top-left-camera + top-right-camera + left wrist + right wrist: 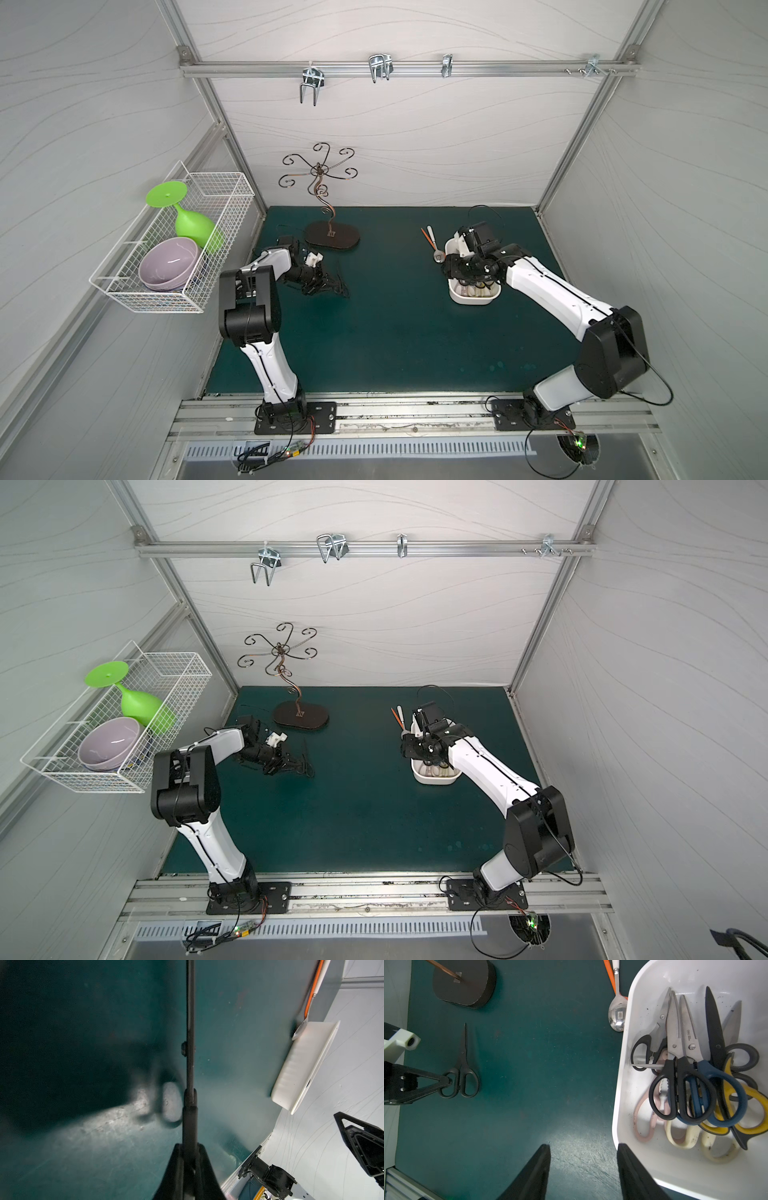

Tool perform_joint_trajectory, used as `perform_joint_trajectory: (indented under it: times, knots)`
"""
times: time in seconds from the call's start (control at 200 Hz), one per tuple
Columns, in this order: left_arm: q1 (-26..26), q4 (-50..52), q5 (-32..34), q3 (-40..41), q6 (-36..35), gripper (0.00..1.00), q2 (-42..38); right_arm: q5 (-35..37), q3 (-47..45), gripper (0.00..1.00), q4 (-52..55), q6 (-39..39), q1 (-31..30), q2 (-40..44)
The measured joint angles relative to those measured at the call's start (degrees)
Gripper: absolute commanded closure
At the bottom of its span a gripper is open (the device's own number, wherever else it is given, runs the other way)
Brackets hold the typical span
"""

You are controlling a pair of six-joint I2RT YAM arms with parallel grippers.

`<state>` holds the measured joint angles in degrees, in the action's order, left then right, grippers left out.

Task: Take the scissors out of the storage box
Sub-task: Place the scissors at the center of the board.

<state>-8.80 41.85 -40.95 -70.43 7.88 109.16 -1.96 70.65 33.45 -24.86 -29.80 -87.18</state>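
Pinched shut, the jaws of the left gripper clamp one handle loop of a small black pair of scissors. That pair is down at the green worktop, touching it or only just clear, I can't tell which. It is toward the left edge, near the dark base of the curly wire stand.

Over on the right, the right gripper hangs about half open with nothing in it. One of its fingers is above bare mat and the other is at the rim of the white storage box. That box sits toward the worktop's far right corner. Inside it lies a tangled heap of scissors with black, blue, yellow, pink and cream handles. Just beside the box's outer wall rest a spoon and a thin orange stick.
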Motion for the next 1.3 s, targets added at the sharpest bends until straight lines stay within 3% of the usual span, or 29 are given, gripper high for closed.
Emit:
perform_joint_trajectory:
  times: [0.095, 0.48, 0.725, 0.875, 0.9, 0.975, 1.15, 1.3]
  knots:
    - [0.1, 0.6, 1.2, -0.4, 0.0, 1.0, 0.6, 0.0, 0.5, 0.44, 0.1, 0.2, 0.0, 0.0]
    - [0.3, 2.4, 10.3, -1.9, 0.0, 0.61, 3.1, 0.5, 0.7, 0.43, 0.5, 0.6, 0.0, 0.0]
    - [0.4, 3.4, 12.0, -2.7, 0.9, 0.54, 3.2, 0.9, 0.7, 0.43, 0.9, 0.9, 0.0, 0.0]
    - [0.4, 4.1, 16.6, -2.7, 2.2, 0.49, 0.8, 2.4, 0.7, 0.43, 1.4, 1.4, 0.0, 0.0]
    - [0.4, 4.2, 17.3, -2.7, 2.5, 0.42, 0.0, 2.7, 0.6, 0.43, 1.5, 1.5, 0.0, 0.0]
    - [0.4, 4.2, 18.7, -2.7, 3.1, 0.4, -2.8, 3.5, 0.6, 0.43, 1.7, 1.8, 0.0, 0.0]
    - [0.5, 3.9, 15.1, -3.2, 7.5, 0.4, -11.2, 5.7, 0.6, 0.43, 2.1, 2.7, 0.5, -1.3]
    - [3.1, 1.1, 9.7, -5.1, 11.1, 0.38, -13.1, 6.9, 0.7, 0.46, 2.6, 3.8, 3.0, -2.8]
